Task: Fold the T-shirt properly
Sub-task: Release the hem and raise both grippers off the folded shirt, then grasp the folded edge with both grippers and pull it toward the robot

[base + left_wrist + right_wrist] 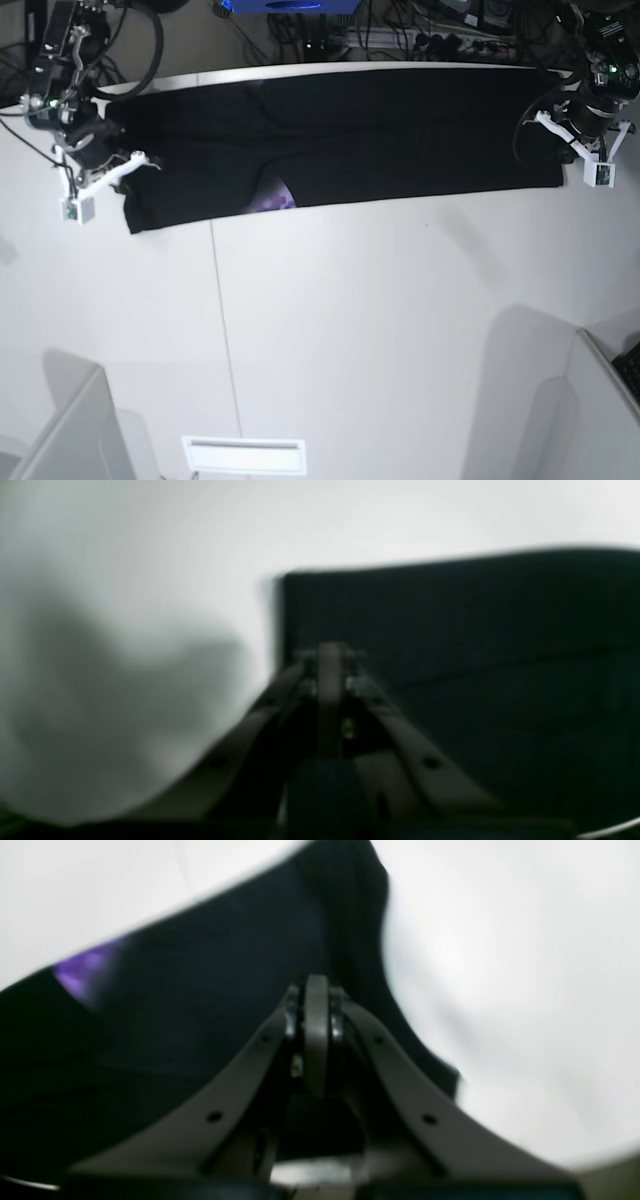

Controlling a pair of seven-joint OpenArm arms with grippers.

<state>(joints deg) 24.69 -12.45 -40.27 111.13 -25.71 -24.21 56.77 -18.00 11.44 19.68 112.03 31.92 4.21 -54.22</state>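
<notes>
The black T-shirt (380, 130) lies as a long flat band along the far side of the white table (350, 320). A bit of its purple patch (272, 198) peeks out at the near edge and also shows in the right wrist view as a purple patch (82, 972). My right gripper (148, 160) sits at the band's left end, shut, fingertips over black T-shirt cloth (200, 990). At the right end my left gripper (548, 125) is shut too, just inside the T-shirt's corner (475, 655). Both wrist views are blurred. Whether cloth is pinched does not show.
Cables and power strips (440, 35) run behind the table's far edge. Slanted white panels stand at the near left (60, 430) and near right (600, 410). A white slotted plate (243, 455) lies at the near edge.
</notes>
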